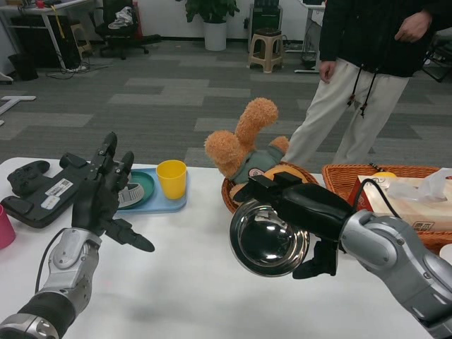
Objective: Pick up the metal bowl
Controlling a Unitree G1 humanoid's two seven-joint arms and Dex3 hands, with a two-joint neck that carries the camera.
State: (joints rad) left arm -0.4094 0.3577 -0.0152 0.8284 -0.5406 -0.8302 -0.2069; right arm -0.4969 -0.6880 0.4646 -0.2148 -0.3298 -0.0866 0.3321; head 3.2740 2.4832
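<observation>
The shiny metal bowl [268, 241] is lifted off the white table [191, 289], tilted with its inside facing me. My right hand [304, 212] grips it by the far rim, fingers over the top edge and the thumb below at the bowl's right side. My left hand [102, 198] hovers at the left above the table, fingers spread and holding nothing.
A brown wicker basket [229, 198] with an orange plush rabbit [244, 145] sits right behind the bowl. A blue tray [166, 205] carries a yellow cup [171, 178] and a green dish [141, 189]. Black game controllers [42, 191] lie far left, a tissue-box basket [395, 194] far right. A person [367, 78] stands beyond the table.
</observation>
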